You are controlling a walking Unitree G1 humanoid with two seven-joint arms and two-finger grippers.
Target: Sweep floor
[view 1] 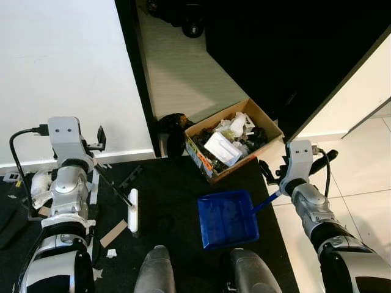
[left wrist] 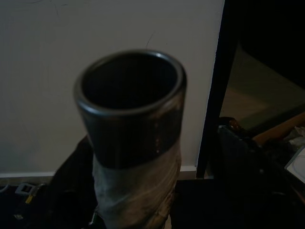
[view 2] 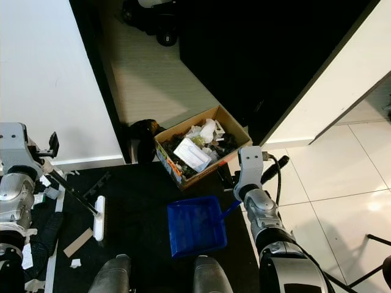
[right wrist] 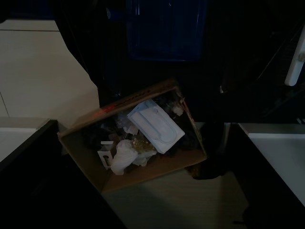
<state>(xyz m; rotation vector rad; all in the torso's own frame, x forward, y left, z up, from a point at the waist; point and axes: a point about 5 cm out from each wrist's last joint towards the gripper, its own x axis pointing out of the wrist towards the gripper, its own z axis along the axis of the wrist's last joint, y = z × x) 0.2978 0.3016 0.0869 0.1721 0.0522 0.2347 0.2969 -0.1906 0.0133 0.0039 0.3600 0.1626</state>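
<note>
Left end effector open around broom; right end effector gripping blue dustpan. Best to sweep lower-left scraps with dustpan edge flat on floor.

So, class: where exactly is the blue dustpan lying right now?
In the left eye view the blue dustpan lies on the dark mat ahead of the robot, toward its right, just below the cardboard box of rubbish, its handle at the right gripper.
</note>
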